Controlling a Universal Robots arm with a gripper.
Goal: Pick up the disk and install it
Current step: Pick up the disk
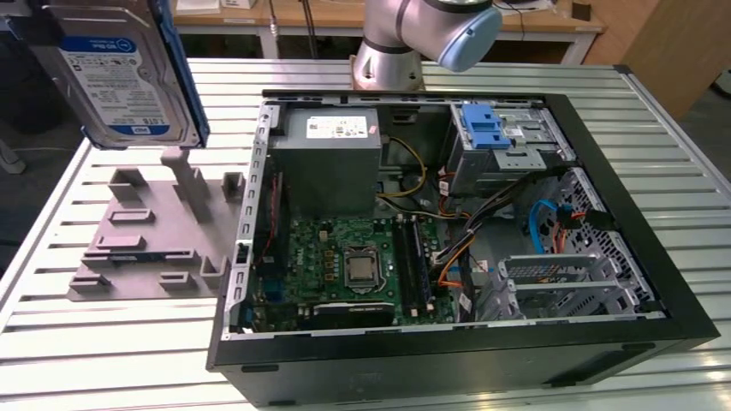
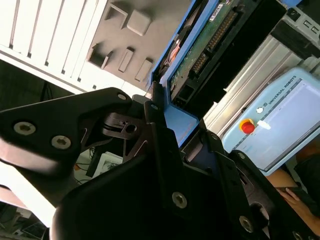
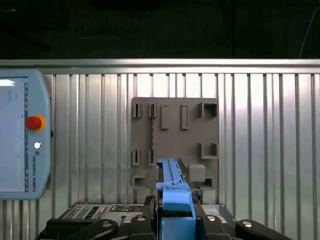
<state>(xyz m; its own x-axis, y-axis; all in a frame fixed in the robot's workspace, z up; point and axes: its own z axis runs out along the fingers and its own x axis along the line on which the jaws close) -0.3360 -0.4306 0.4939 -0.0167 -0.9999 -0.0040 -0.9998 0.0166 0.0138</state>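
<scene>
The flat silver-grey hard disk (image 1: pixel 115 81), with a white-and-blue printed label and blue plastic carrier rails, hangs at ten o'clock in the exterior view. It is lifted clear of the ribbed aluminium table (image 1: pixel 103 360), its label facing the camera. Beneath it lies a grey moulded plastic fixture plate (image 1: pixel 137 231).

The black two-fingered gripper (image 3: pixel 176 212) is clamped on the disk's blue rail (in the first wrist view the rail fills the gap between the fingers).

At three o'clock from the plate stands the open black tower computer case (image 1: pixel 457 364). Inside, a grey power-supply box with a white sticker (image 1: pixel 325 154) sits at eleven o'clock. A blue-latched metal drive cage (image 1: pixel 502 137) sits at one, and a green motherboard (image 1: pixel 342 257) at seven. Black, orange and yellow cables (image 1: pixel 480 223) are strung between cage and board.

A pale blue teach pendant (image 3: pixel 22 135) with a red round button (image 3: pixel 34 122) rests on the table.
</scene>
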